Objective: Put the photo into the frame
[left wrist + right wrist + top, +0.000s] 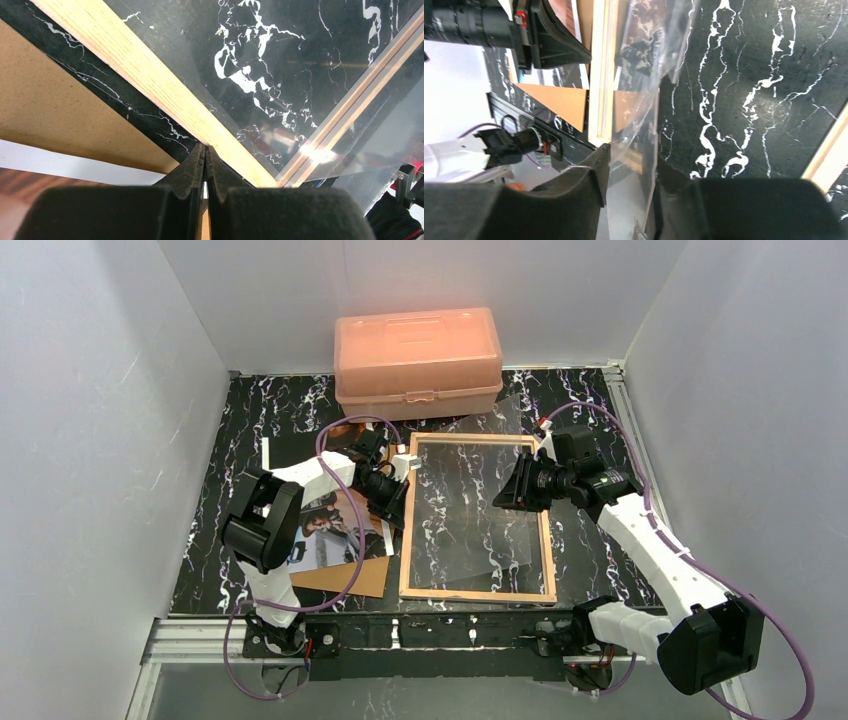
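The frame [405, 550] lies wood side up in the middle of the table, its pale rail [150, 75] [601, 75] showing in both wrist views. A clear sheet [478, 535] [380, 120] [644, 75] rests askew over it. My right gripper [500, 498] [631, 160] stands open around the sheet's edge, which leans on one finger only. The photo [325, 525] [75, 167] lies face up left of the frame, partly under my left arm. My left gripper [402, 502] [206, 147] is shut, its tips at the frame's left rail and holding nothing.
A brown backing board [345, 578] [50, 110] [559, 100] lies under the photo. An orange plastic box [418, 360] stands at the back, just behind the frame's far rail. White walls close in the left, right and back sides.
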Robot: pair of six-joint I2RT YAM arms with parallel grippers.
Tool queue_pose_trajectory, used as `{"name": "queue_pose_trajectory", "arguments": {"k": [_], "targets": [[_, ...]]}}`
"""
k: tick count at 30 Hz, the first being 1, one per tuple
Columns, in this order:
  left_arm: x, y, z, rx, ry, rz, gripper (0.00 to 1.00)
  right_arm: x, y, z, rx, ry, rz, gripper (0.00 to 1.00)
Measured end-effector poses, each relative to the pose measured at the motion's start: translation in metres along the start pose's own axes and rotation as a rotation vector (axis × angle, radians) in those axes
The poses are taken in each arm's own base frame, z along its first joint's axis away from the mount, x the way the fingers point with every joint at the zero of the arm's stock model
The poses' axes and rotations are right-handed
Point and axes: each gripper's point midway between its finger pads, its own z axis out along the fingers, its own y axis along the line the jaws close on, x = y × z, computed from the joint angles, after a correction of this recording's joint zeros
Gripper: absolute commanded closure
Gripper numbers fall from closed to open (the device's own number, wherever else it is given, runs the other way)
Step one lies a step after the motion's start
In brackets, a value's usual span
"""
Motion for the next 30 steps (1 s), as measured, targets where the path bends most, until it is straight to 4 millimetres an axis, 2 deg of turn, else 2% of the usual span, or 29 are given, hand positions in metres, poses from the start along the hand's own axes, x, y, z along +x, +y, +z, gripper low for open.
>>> {"name": "queue_pose_trajectory", "arguments": {"k": [5, 10, 20, 30], "targets": [[-0.001, -0.001, 0.001, 0.01, -0.006, 0.003, 1.0, 0.004, -0.009, 0.001, 0.043, 0.014, -0.015, 0.38], [-0.001, -0.001, 0.001, 0.012, -0.008, 0.004, 1.0, 0.011, -0.026, 0.004, 0.123, 0.066, -0.025, 0.28], [0.0, -0.002, 0.001, 0.015, -0.017, 0.006, 1.0, 0.017, -0.041, -0.008, 0.236, 0.121, -0.064, 0.2], [0.0, -0.003, 0.001, 0.015, -0.017, 0.0, 1.0, 0.023, -0.056, -0.011, 0.313, 0.155, -0.075, 0.18]]}}
